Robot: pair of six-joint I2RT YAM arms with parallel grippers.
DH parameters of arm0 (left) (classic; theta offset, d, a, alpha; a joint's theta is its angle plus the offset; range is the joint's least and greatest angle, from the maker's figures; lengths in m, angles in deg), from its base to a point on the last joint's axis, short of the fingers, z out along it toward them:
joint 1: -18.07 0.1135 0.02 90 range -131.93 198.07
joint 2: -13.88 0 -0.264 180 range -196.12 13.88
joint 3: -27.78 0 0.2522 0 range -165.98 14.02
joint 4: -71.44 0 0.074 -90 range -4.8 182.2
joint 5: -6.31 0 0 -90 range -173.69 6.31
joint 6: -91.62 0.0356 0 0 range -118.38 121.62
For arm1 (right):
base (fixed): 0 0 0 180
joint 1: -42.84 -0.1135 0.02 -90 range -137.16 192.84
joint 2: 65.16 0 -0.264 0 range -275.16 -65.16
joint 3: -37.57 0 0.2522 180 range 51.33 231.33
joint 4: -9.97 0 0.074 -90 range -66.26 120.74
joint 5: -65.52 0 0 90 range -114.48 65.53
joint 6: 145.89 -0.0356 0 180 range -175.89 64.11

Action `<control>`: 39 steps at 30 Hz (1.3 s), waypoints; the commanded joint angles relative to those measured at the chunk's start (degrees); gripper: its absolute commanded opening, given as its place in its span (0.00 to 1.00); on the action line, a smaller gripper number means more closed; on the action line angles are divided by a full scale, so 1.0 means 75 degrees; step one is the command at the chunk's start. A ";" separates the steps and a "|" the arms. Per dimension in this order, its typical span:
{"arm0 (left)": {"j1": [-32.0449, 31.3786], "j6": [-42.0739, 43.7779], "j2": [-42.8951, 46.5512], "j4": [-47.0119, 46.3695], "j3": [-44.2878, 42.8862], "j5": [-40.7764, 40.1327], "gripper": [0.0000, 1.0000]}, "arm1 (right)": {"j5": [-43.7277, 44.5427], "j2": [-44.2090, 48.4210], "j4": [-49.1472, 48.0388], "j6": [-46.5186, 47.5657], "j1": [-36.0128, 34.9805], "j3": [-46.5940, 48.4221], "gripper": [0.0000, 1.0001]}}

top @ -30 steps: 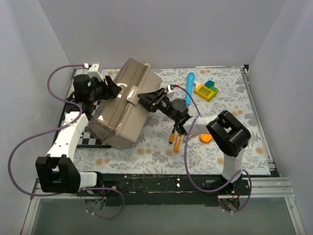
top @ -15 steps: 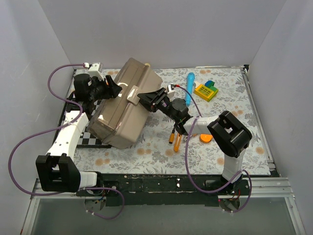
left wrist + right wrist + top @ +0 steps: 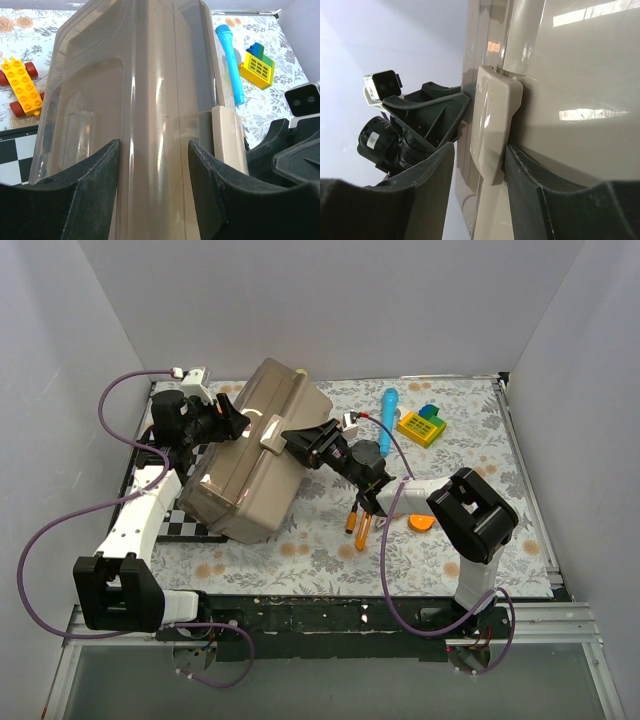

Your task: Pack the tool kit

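- Screwdrivers (image 3: pixel 360 525) lie near-right of the toolbox (image 3: pixel 250 470).
- Clamped on the tilted toolbox's far-left edge is the left gripper (image 3: pixel 235 423); the right gripper (image 3: pixel 290 437) straddles its tan latch (image 3: pixel 492 125), grip unclear.
- Beyond, far-right of the toolbox, sit a blue tool (image 3: pixel 388 408) and a yellow block (image 3: pixel 421 426).

- The toolbox (image 3: pixel 150 100) is running off the bottom edge of the left wrist view, and its contents are showing only as a blur.
- The right arm (image 3: pixel 402 490) is covering the upper ends of the screwdrivers (image 3: pixel 361 533).
- The left edge is cutting off the yellow brick car (image 3: pixel 20 85).
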 commanded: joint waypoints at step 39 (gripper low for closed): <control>-0.0425 0.0216 0.0542 0.1502 0.1205 0.0811 0.23 | 0.3317 0.5927 0.5708 0.3113 -0.0015 -0.2151 0.70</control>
